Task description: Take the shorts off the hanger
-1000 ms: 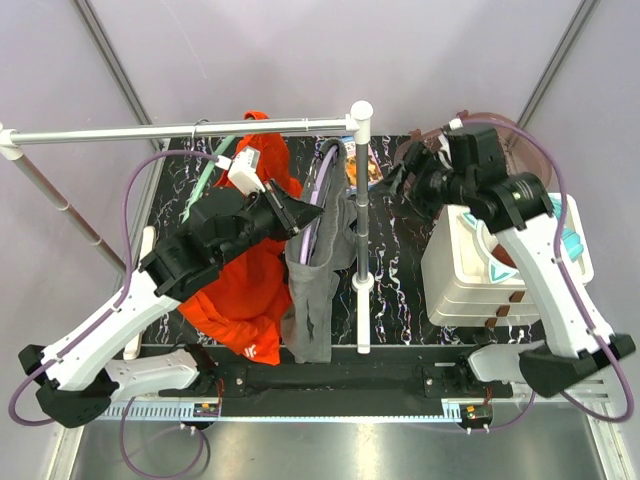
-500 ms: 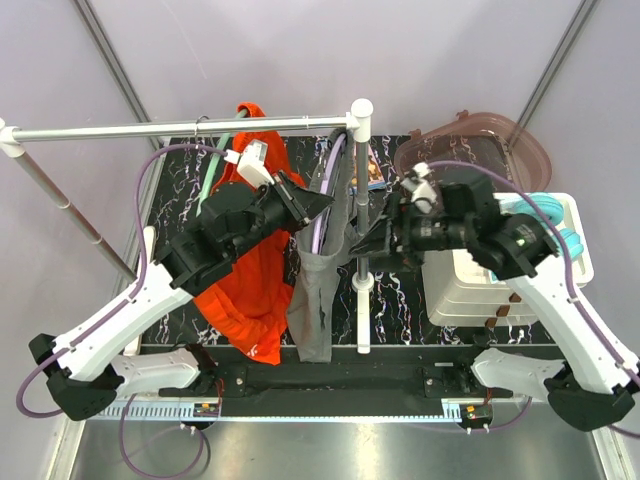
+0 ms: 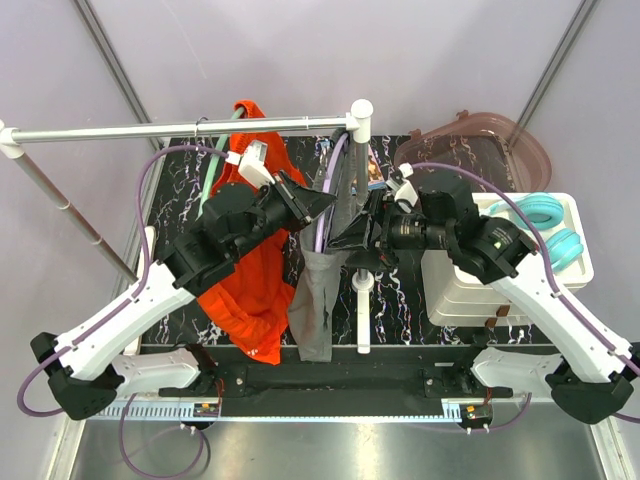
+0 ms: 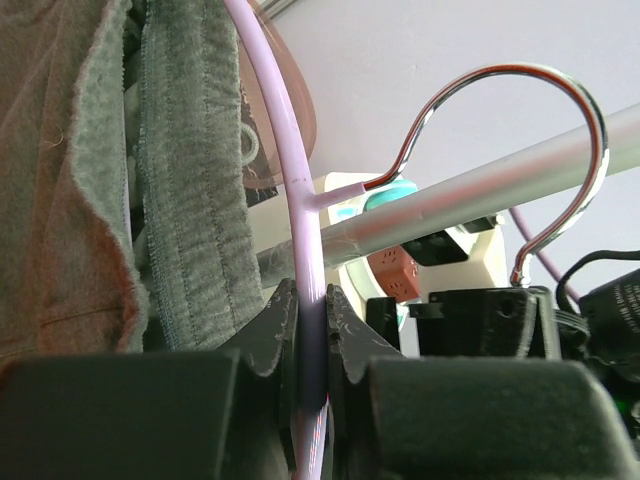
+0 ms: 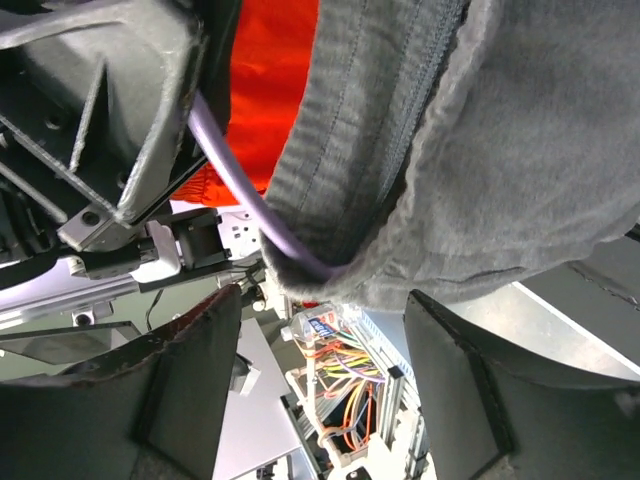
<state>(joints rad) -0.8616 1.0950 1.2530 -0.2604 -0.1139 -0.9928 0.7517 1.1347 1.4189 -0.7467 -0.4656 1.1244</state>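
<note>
Your left gripper (image 4: 312,312) is clamped on the thin lilac plastic hanger (image 4: 292,170); brace it. Meanwhile your right gripper (image 5: 325,300) gapes wide, empty, at the soft grey fabric shorts (image 3: 318,300) hanging centre. Pinch the full waistband, then pull right.

The white post (image 3: 361,315) stands just beside the grey shorts (image 3: 318,300), so the right end effector (image 3: 345,240) has only a thin gap there (its fingers are spread wide). The orange shorts (image 3: 250,290) crowd the other side. More room lies over the table (image 3: 400,290) between the post and the white bins (image 3: 465,285).
</note>
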